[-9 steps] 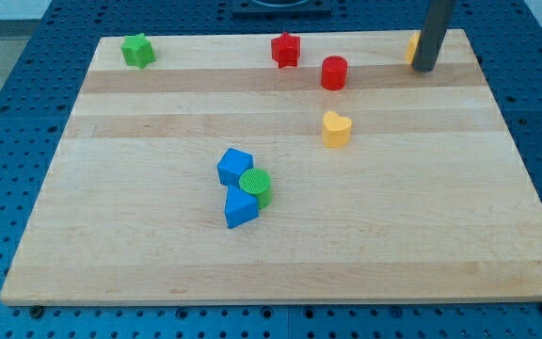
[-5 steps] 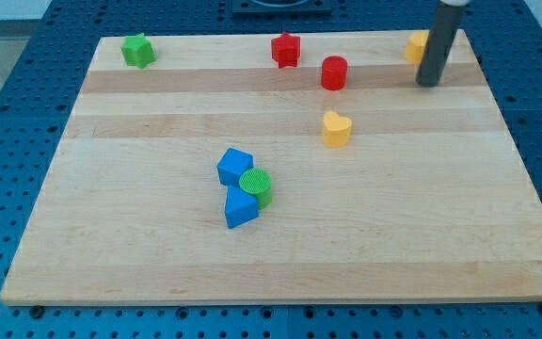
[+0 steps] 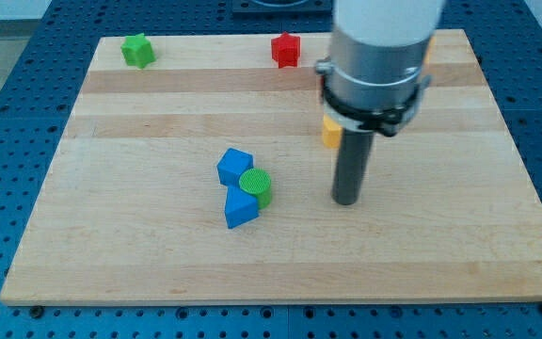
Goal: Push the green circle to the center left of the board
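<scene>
The arm is in the approach step: my tip [image 3: 346, 201] rests on the board [image 3: 139, 264] to the view's right of the green circle [image 3: 256, 185], near it but apart. There is no claw here, only a bare rod, so nothing is clenched or grasped. The green circle sits near the board's middle, touching two blue blocks [image 3: 235, 166] [image 3: 240, 209] on its left. The next move likely calls for a leftward push, though those blue blocks stand in the way
</scene>
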{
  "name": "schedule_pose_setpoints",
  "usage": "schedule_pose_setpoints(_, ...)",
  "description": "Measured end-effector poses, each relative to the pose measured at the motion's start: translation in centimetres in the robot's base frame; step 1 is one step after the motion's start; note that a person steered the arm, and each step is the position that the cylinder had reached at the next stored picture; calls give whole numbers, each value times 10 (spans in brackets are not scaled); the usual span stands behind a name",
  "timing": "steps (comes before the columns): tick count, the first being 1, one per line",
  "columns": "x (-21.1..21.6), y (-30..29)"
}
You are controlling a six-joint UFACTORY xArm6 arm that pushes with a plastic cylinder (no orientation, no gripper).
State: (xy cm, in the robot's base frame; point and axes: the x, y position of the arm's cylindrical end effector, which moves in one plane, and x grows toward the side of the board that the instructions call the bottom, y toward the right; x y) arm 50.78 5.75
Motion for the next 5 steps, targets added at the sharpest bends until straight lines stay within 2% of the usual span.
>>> schedule_pose_setpoints(5,0,-133)
